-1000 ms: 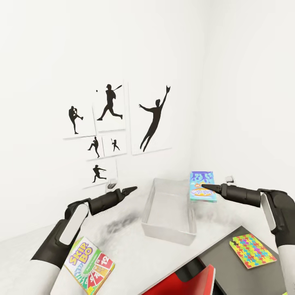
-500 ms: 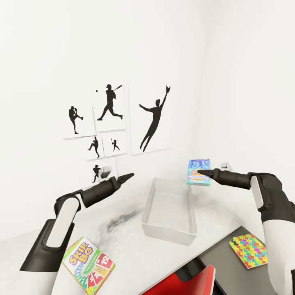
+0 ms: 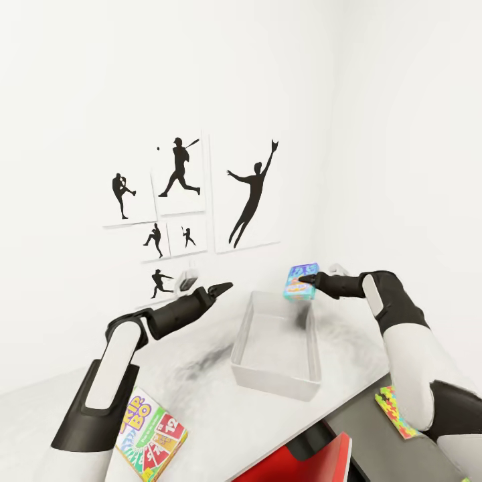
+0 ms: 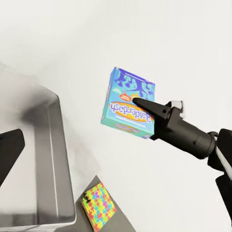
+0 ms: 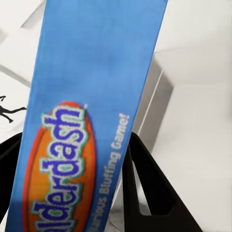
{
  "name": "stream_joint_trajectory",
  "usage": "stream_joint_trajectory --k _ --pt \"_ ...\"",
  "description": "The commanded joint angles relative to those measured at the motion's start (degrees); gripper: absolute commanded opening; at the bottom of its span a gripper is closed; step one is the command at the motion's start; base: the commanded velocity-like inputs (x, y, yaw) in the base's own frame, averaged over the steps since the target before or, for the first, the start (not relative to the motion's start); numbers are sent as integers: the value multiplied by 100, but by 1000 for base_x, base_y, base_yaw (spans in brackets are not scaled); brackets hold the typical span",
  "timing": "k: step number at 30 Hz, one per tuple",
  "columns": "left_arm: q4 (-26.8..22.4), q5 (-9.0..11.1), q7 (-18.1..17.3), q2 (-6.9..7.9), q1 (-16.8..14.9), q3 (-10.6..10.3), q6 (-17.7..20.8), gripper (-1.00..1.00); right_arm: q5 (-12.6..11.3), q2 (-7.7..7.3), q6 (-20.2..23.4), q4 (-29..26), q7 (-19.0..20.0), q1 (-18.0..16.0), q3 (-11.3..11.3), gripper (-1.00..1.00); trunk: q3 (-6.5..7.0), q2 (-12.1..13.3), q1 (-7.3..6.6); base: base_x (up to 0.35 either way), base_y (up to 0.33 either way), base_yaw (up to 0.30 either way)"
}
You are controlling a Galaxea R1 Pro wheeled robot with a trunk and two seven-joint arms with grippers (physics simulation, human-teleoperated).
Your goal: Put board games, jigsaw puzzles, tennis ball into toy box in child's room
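On the white wall [image 3: 80,80] ahead of you hang six prints [image 3: 181,175] of black baseball-player silhouettes: a pitcher [image 3: 121,195], a batter, a large leaping catcher [image 3: 250,194], and three smaller figures below. At the lower edge you see a red object [image 3: 320,462], partly cut off, beside a lower dark grey surface [image 3: 375,435].

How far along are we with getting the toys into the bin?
Nothing done yet: the toy box looks empty. In hand: the right gripper holds the blue Balderdash box over its far end. Left in view: the SKIP-BO box and a jigsaw puzzle.
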Motion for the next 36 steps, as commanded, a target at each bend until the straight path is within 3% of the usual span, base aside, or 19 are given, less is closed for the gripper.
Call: stream_joint_trajectory --k 1,2,6,11,16,21,24,25,28,36 --pt "-12 149 202 -15 -5 -5 18 100 -51 29 -70 255 -139 -164 -11 -100 -4 -5 2 0 0 0" --pt "-12 149 202 -15 -5 -5 18 100 -51 29 -70 255 -139 -164 -11 -100 -5 -5 2 0 0 0" --pt "-20 440 602 -41 -17 -16 18 100 -65 89 -332 1012 -440 -744 -15 -100 -22 -5 2 0 0 0" --pt "-22 587 853 -53 -27 -30 16 100 -71 130 -427 1364 -565 -1114 -17 -100 -57 -5 2 0 0 0" --pt "37 605 987 -64 -91 -39 12 100 -79 146 -454 1483 -606 -1257 -16 -100 -98 -5 2 0 0 0" --pt "372 682 1266 -48 -664 4 19 100 -80 160 -469 1560 -632 -1350 -15 -100 -143 -5 2 0 0 0" --pt "726 859 1596 -44 -1180 25 24 100 -79 159 -458 1586 -642 -1394 -14 -100 -170 -5 2 0 0 0" --pt "726 859 1596 -44 -1180 25 24 100 -79 159 -458 1586 -642 -1394 -14 -100 -179 -5 2 0 0 0" --pt "1146 1090 1926 -58 -1587 25 18 100 -78 158 -369 1599 -646 -1485 -14 -100 -207 -5 2 0 0 0" --pt "1552 1336 2222 -96 -1887 -103 9 100 -59 165 -164 1616 -654 -1563 4 -100 -282 -5 2 0 0 0"
